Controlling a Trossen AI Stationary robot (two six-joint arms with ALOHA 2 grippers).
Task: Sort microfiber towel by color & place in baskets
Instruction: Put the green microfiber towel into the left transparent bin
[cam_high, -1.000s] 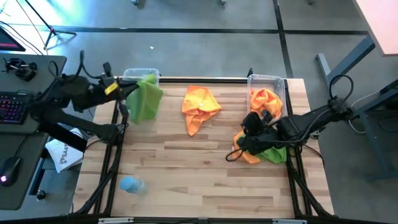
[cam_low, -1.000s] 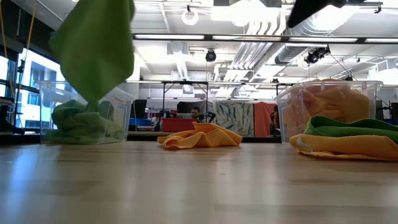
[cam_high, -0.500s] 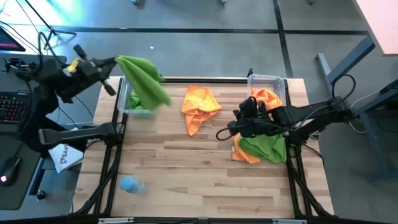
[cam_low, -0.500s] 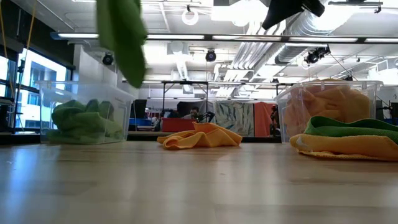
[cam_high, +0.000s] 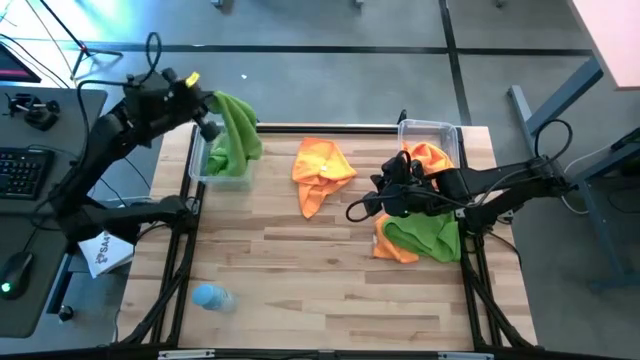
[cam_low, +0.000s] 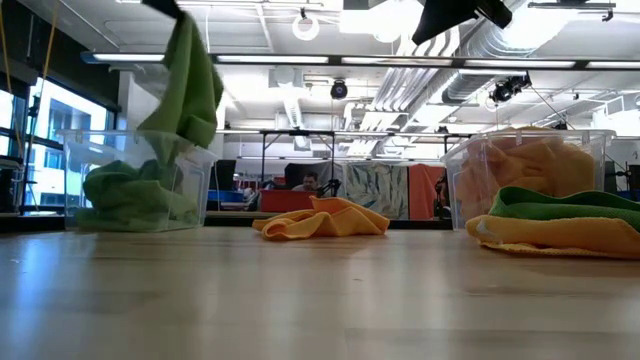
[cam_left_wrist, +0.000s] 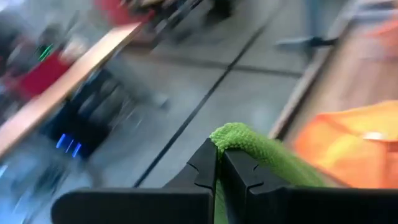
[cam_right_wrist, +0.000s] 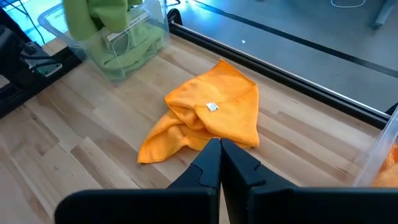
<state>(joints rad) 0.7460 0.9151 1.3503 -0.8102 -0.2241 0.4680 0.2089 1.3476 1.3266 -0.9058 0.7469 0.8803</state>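
Note:
My left gripper (cam_high: 208, 104) is shut on a green microfiber towel (cam_high: 236, 135) above the left clear basket (cam_high: 196, 172), which holds more green towels (cam_low: 135, 195). My right gripper (cam_high: 384, 196) is shut and empty. It hovers above the table between a loose orange towel (cam_high: 322, 168) and a pile at the right edge, a green towel (cam_high: 428, 232) lying on an orange one (cam_high: 392, 248). The right basket (cam_high: 432, 127) holds orange towels (cam_high: 428, 160). In the right wrist view the loose orange towel (cam_right_wrist: 208, 118) lies crumpled ahead of my right gripper (cam_right_wrist: 220, 155). My left gripper holds the green towel by a bunched upper fold (cam_left_wrist: 239, 134), pinched between its two fingers (cam_left_wrist: 205, 165). The towel hangs slack below the gripper (cam_low: 190, 85). Its lower end (cam_low: 160, 150) reaches down inside the left basket's rim.
A small pale blue bottle (cam_high: 210, 296) lies near the table's near left corner. Bare wood (cam_high: 320, 270) stretches across the near half of the table. Dark frame rails (cam_high: 185, 250) run along both sides. A desk with a keyboard (cam_high: 20, 170) stands left of the table.
My left gripper swung the green towel up and toward the far left, then came back over the left basket, where the towel's lower end now hangs inside. My right gripper rose from the pile at the right edge and moved left toward the loose orange towel.

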